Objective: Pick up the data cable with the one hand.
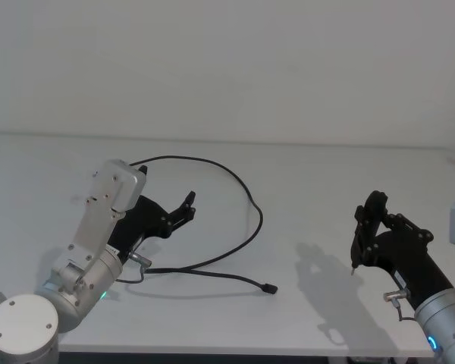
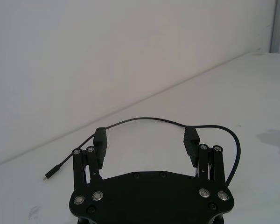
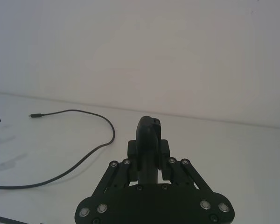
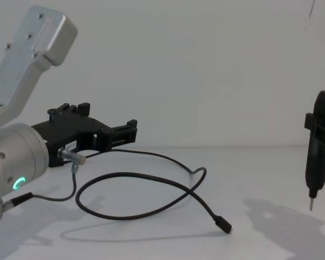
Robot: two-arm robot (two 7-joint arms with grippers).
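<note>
Black two-jaw left hand (image 1: 188, 208), silver wrist, green ring light: jaws spread wide, empty, raised above white desk (image 1: 349, 174), pointing at far arc of cord, likely lining up grasp. Long thin black data cable (image 4: 190, 192) lies in loose loops on desk, just ahead of and below left hand; small black plug (image 1: 270, 288) nearer front edge. Well apart: right hand (image 1: 368, 216), clamped on slim dark metal-tipped pen-like tool (image 4: 316, 146), likely parked out of way.

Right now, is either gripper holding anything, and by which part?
The right gripper is shut on a pen-like tool, gripped around its upper body, metal tip down. The left gripper is open, holding nothing; the data cable lies on the table.
</note>
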